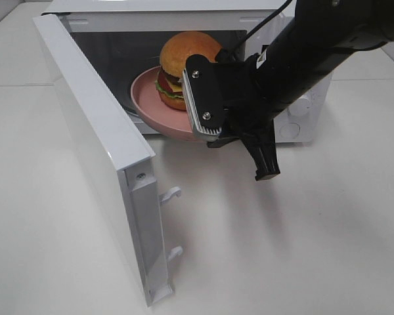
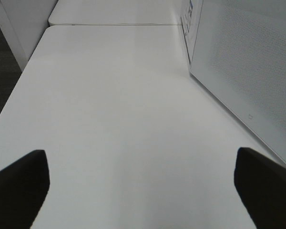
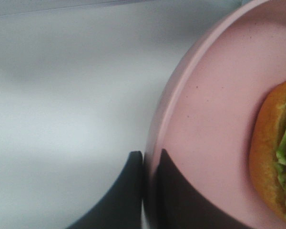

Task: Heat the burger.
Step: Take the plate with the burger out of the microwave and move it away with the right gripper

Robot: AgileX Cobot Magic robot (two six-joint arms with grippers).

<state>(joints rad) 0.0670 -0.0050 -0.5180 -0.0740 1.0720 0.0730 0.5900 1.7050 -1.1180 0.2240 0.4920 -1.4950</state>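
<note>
At the microwave opening, the right hand [image 3: 150, 191] is clamped on the rim of the pink plate [image 1: 151, 108], one finger above the rim and one below it, as the right wrist view shows. The burger [image 1: 184, 65] sits on that plate, upright, with its domed orange-brown bun on top and layers of green and red visible beneath it. Plate and burger are at the mouth of the microwave [image 1: 295, 115]: the far part of the plate lies within the cavity, while its near edge, where the right hand grips it, projects past the front of the opening. The black right arm crosses from the upper right of the high view and hides part of the burger and part of the microwave's control panel.

The microwave door [image 1: 95, 151] stands swung fully open to the left, with its two latch hooks visible on the free edge.

The left hand [image 2: 143, 191] is spread to its full width and holds nothing; only its two dark fingertips [image 2: 19, 183] show at the edges of the left wrist view. It hovers above the white table [image 2: 109, 119], beside the outer face of the open door.
</note>
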